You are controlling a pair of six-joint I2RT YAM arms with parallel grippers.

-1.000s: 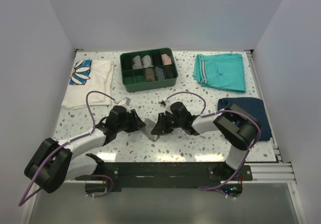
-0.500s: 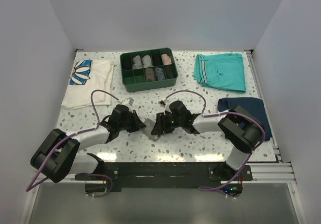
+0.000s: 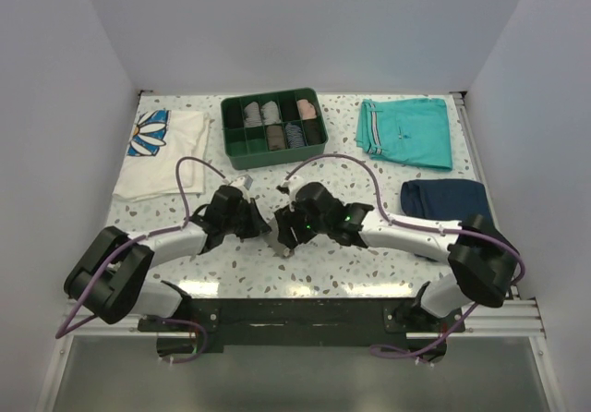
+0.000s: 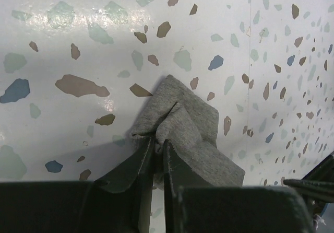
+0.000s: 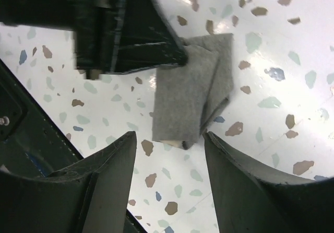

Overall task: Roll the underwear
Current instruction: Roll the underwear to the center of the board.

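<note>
Left gripper: the left gripper (image 4: 158, 148) is closing down to a narrow pinch, its two dark fingers almost together, and a raised fold of grey cloth is sitting caught between the tips.
Underwear: the underwear (image 4: 182, 134), a small grey folded piece, is lying on the table right at the left gripper's fingertips. One edge is puckering up into the pinch, and the rest is spreading flat just ahead of the tips and a little to one side.
Right gripper: the right gripper (image 5: 169, 139) is standing open, fingers spread wide with nothing clamped between them. It is hanging over the near edge of the underwear, which is showing in the gap between its fingers. Whether it is touching the cloth I cannot tell.
The pair: from overhead the two grippers are facing each other tip to tip, very close, with the underwear lying between and below them.
Table: the table (image 3: 240, 269), white with coloured speckles, is carrying everything.
Tray: a green divided tray (image 3: 272, 160) is sitting well beyond both grippers, with rolled cloths in several of its compartments.
Shorts: teal shorts (image 3: 406, 130) are lying far beyond the right gripper and off to its right.
Navy garment: a folded navy garment (image 3: 443, 198) is lying out to the right of the right gripper, beside that arm.
Shirt: a white shirt (image 3: 166, 158) with a daisy print is lying beyond the left gripper, off to its left.
</note>
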